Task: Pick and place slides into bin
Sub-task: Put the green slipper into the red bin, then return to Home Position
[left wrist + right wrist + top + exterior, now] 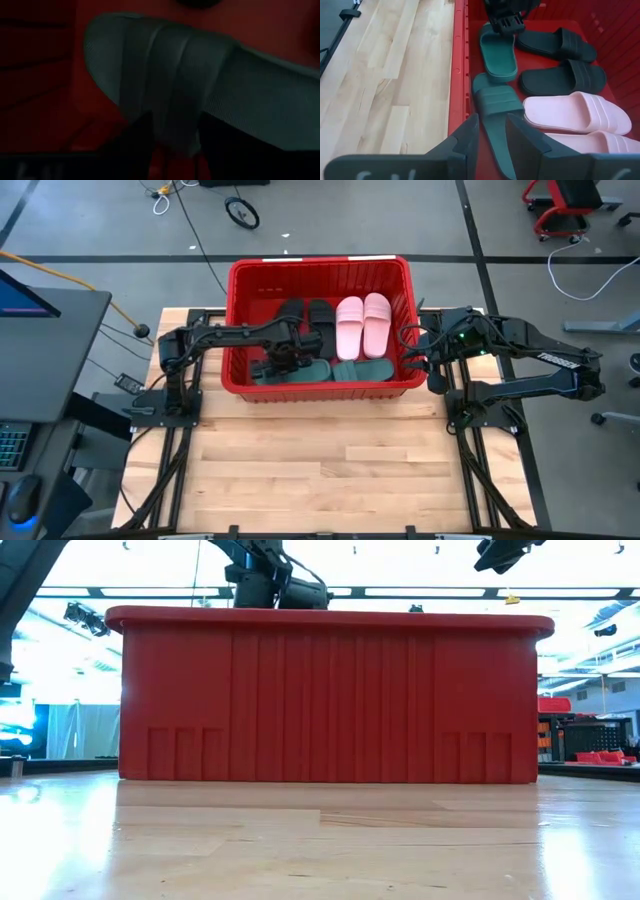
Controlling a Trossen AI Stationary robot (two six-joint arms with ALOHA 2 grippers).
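The red bin (320, 262) stands at the table's far middle; its near wall fills the low view (330, 700). In it lie two black slides (305, 315), two pink slides (362, 325) and a teal slide (365, 370) along the near wall. My left gripper (283, 360) reaches down into the bin's near left part and is opening around the other teal slide (499, 57). My right gripper (415, 352) hovers mostly shut and empty above the bin's right end. My left gripper has the teal slide's wide strap (175, 120) between its two fingers, which come from above into the bin. The strap narrows where it passes between the fingers. The slide's sole (500, 62) lies flat, low in the bin; whether it rests on the floor I cannot tell.
The bin's thick rim (460, 75) and tall walls enclose my left gripper's working room. Bare wooden table top (320, 470) lies between the bin and the near edge. Arm bases and cables stand at the table's left and right edges.
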